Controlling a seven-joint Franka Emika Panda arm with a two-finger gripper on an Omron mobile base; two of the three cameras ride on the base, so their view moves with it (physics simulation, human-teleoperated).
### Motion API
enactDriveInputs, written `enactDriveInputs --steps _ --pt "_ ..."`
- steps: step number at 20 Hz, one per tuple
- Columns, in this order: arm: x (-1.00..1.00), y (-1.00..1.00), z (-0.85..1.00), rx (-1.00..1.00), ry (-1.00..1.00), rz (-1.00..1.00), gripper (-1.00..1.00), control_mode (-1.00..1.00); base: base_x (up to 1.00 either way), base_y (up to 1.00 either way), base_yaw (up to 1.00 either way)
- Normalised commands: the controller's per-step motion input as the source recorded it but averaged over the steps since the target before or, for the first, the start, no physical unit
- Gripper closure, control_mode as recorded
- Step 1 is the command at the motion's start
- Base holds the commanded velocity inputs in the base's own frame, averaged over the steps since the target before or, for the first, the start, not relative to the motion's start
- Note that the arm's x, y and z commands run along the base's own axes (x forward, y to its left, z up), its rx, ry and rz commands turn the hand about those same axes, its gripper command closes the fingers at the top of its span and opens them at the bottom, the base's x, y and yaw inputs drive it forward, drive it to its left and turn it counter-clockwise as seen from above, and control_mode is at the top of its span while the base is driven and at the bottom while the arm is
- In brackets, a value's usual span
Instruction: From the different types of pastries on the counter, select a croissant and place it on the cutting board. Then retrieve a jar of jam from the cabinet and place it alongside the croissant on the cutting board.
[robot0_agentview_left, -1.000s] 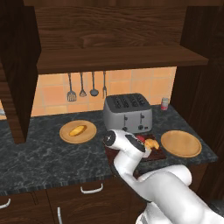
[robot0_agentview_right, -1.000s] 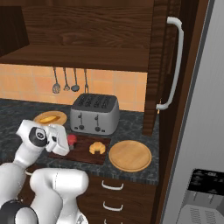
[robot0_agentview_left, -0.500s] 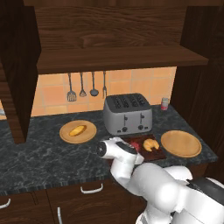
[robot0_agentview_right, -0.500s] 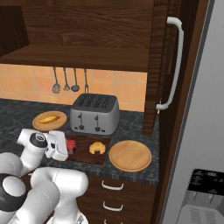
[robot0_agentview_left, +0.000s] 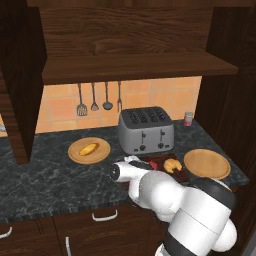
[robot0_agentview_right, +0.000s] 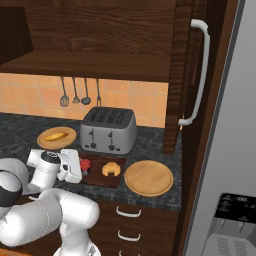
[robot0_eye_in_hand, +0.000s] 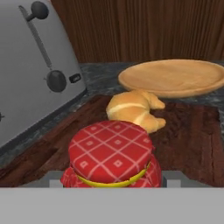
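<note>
Fingers (robot0_eye_in_hand: 111, 183) flank jam jar (robot0_eye_in_hand: 111, 154); croissant (robot0_eye_in_hand: 133, 108) beyond, on board (robot0_eye_in_hand: 188, 131).

- The arm (robot0_agentview_left: 195, 210) is glossy white, built of fat rounded segments like swollen tubes.
- Dark, near-black bands ring the joints between the white shells.
- The wrist ends in a round white cap with a dark grey disc face.
- The hand (robot0_agentview_right: 75, 167) is a blocky white housing.
- No cables or markings can be made out.
</note>
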Motion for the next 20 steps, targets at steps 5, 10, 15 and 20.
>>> enactDriveInputs --steps 5,10,15,20 --pt "0.23 -0.14 0.0 0.0 -0.06 -0.05 1.0 -1.0 0.0 0.0 0.0" --pt "0.09 -0.1 -0.08 0.0 -0.1 -0.06 -1.0 -1.0 0.0 0.0 0.0" --pt "-0.05 -0.05 -0.02 0.0 -0.15 -0.04 -1.0 -1.0 0.0 0.0 0.0" --pt "-0.31 0.0 0.0 0.0 -0.14 0.0 -1.0 -1.0 0.0 0.0 0.0"
